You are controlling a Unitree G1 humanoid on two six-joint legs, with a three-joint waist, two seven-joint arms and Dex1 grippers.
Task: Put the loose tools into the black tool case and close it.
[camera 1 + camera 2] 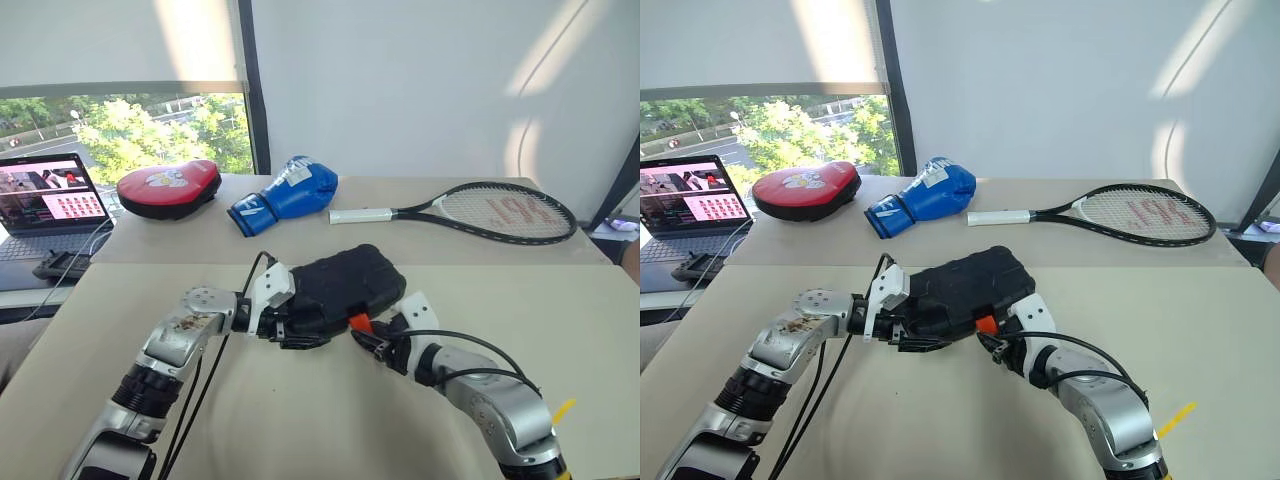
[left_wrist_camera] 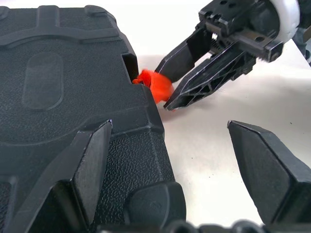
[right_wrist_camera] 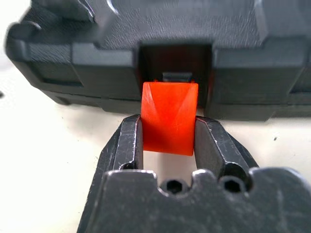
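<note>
The black tool case (image 1: 345, 280) lies on the near table with its lid down; the loose tools are out of view. An orange latch (image 3: 169, 116) sticks out of a notch in the case's front edge. My right gripper (image 3: 169, 121) is shut on this latch, one finger on each side. At the case's left end sits my left gripper (image 2: 169, 128), open. One of its fingers (image 2: 92, 160) lies over the textured lid and the other hangs over the bare table beside the case's front corner. The left wrist view also shows the right gripper (image 2: 165, 87) pinching the latch (image 2: 155, 83).
On the far table lie a tennis racket (image 1: 490, 212), a blue boxing glove (image 1: 285, 195) and a red punching pad (image 1: 168, 187). A laptop (image 1: 50, 205) with cables stands at the far left. A seam separates the two tables.
</note>
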